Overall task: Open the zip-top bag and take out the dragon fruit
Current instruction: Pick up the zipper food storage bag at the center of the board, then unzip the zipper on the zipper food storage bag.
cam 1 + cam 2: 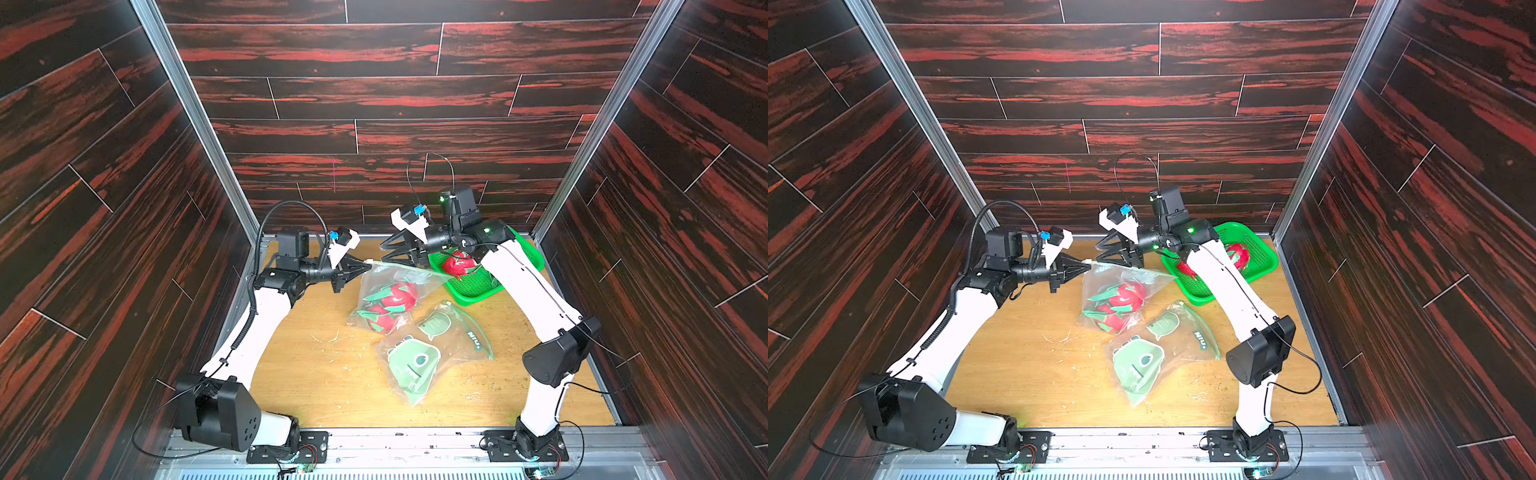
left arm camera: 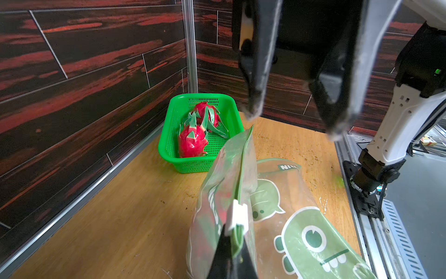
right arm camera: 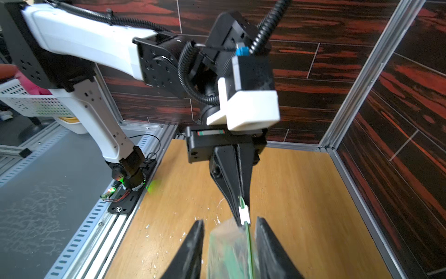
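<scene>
The clear zip-top bag (image 1: 390,286) hangs over the wooden table with two red-pink dragon fruit (image 1: 392,301) inside. My left gripper (image 1: 368,264) is shut on the bag's top corner, just behind the white slider (image 2: 237,216). The same grip shows in the right wrist view, where the slider (image 3: 244,215) sits at the left gripper's tip. My right gripper (image 3: 230,224) is open, its fingers apart on either side of the bag's green zip edge (image 3: 249,241). Two more dragon fruit (image 2: 193,142) lie in the green basket (image 2: 169,135).
A second bag (image 1: 419,357) with green monster prints lies flat on the table in front of the held bag. The basket (image 1: 473,291) stands in the back right corner, under my right forearm. Dark wood-look walls close in three sides.
</scene>
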You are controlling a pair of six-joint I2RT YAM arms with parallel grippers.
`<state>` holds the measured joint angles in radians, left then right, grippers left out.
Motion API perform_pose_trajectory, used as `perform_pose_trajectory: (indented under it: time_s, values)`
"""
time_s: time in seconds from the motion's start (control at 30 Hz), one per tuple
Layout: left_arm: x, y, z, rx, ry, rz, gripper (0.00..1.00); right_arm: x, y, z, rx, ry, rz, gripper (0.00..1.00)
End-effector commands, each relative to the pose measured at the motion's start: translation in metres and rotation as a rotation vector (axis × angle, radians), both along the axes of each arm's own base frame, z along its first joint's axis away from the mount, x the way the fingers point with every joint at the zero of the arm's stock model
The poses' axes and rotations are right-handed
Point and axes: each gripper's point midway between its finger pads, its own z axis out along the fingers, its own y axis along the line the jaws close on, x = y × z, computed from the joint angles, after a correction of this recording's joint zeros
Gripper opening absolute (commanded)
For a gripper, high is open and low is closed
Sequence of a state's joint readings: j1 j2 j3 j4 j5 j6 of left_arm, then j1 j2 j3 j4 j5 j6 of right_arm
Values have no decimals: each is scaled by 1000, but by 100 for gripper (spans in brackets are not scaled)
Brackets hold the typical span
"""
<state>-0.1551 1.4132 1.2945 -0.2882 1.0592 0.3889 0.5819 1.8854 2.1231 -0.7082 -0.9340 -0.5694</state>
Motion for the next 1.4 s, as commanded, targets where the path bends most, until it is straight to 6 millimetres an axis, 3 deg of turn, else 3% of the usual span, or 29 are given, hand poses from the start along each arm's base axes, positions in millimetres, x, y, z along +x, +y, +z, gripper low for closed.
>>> perform_pose_trajectory:
  time_s: [0.0,0.33,0.7,1.0,1.37]
  values:
    - [-12,-3,31,-35,-81,-42,0,-8,9,0,6,-4,47,39]
    - [-17,-5,35,-47,-85,-66,0,4,27,-33,-96,-119,2,31]
    - [-18,-6,37,-54,-83,-82,0,12,28,-48,-141,-136,-22,21]
    - [-20,-7,38,-54,-88,-87,0,13,27,-49,-149,-136,-26,23]
    - [-19,-6,40,-50,-93,-77,0,14,26,-50,-157,-141,-33,0]
